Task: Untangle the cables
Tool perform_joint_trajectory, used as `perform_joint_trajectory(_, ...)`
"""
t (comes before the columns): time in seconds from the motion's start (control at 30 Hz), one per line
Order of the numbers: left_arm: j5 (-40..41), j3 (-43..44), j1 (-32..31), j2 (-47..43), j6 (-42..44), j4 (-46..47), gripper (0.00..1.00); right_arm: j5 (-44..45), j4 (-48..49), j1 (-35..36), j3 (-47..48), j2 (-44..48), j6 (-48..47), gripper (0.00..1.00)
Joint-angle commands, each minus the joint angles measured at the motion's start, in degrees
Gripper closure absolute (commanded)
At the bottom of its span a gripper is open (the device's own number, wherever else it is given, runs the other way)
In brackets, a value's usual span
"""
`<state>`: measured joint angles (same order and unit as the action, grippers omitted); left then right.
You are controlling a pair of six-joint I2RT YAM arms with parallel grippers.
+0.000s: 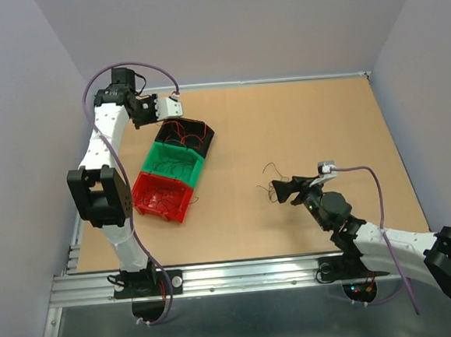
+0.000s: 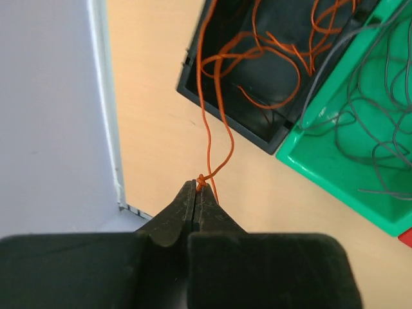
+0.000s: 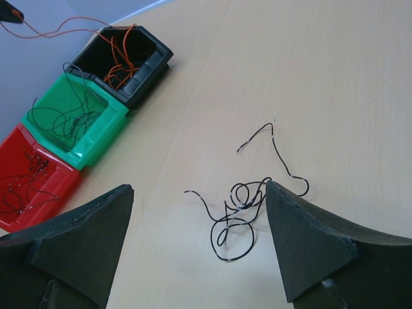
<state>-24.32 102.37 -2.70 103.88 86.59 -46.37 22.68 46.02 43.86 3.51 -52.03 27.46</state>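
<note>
Cables (image 3: pixel 243 196): mostly sorted by colour into bins, one loose knot left out on the desk (image 1: pixel 308 123).

Layout:
- Three bins sit in a touching row on the left half of the desk. The black bin (image 3: pixel 151 61) is farthest and holds orange strands. The green bin (image 3: pixel 103 138) holds thin dark-grey ones. The red bin (image 3: pixel 45 206) is nearest and holds fine dark ones.
- Right tool (image 3: pixel 199 193): jaws spread wide, holding nothing. It hangs low over the desk, well apart from the bins, with the leftover knot framed between its fingers.
- Left tool (image 2: pixel 196 188): tips pressed together, pinching an orange wire (image 2: pixel 208 132) at a small kink. It is held off the far-left corner of the black bin, near the wall. The wire runs from the tips over the rim into the orange bundle inside.
- Black knot (image 3: pixel 238 212): a few overlapping loops with two free tails, flat on the desk. Looks like black wire only; can't tell how many strands.

Step, my read: the orange strand is being drawn out or laid into its bin, and the black knot is queued next.

Next move needs:
- Left: bring the pinch over the black bin's opening before letting go, or the tail lands on the desk outside the rim.
- Right: come down and close on one tail rather than the loop centre. The wire is thin and lies flat, so the tips have to reach the desk surface to catch it.
</note>
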Motion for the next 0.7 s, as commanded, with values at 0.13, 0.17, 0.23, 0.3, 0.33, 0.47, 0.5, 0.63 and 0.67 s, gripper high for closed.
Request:
perform_joint_trajectory(0.13,10.8,1.2,-2.1,2.4,2.8,-14.0,1.00,0.0,0.7,0.1,-0.8,0.2,0.3,0.12)
perform_joint_trajectory(0.17,12.3,0.4,-2.8,2.4,2.3,-13.4,1.00,-0.2,0.8,0.0,-0.7,0.2,0.5,0.12)
perform_joint_trajectory(0.23,13.5,-0.5,-3.4,2.8,1.3,-12.7,1.00,-0.4,0.8,0.0,-0.6,0.0,0.4,0.12)
perform_joint_trajectory(0.3,13.3,-0.2,-3.8,2.2,1.2,-12.8,1.00,-0.5,0.7,0.0,-0.6,0.1,0.5,0.12)
perform_joint_trajectory(0.33,13.2,-0.4,-3.8,1.5,1.0,-11.2,1.00,-0.4,0.7,0.0,-0.6,0.2,0.5,0.12)
perform_joint_trajectory(0.47,15.6,-2.1,-5.0,0.4,-1.5,-5.8,1.00,-1.0,0.6,0.1,-0.3,0.4,0.7,0.12)
perform_joint_trajectory(0.5,17.6,-0.9,-5.9,1.1,-2.9,-5.7,1.00,-1.2,0.5,0.0,-0.2,0.2,0.8,0.12)
perform_joint_trajectory(0.63,22.1,5.8,-11.1,9.3,-6.6,-6.4,1.00,-2.2,0.6,0.0,0.3,-0.8,1.2,0.13)
perform_joint_trajectory(0.67,22.9,7.2,-11.8,10.8,-7.0,-6.5,1.00,-2.0,0.6,0.0,0.2,-0.9,1.2,0.13)
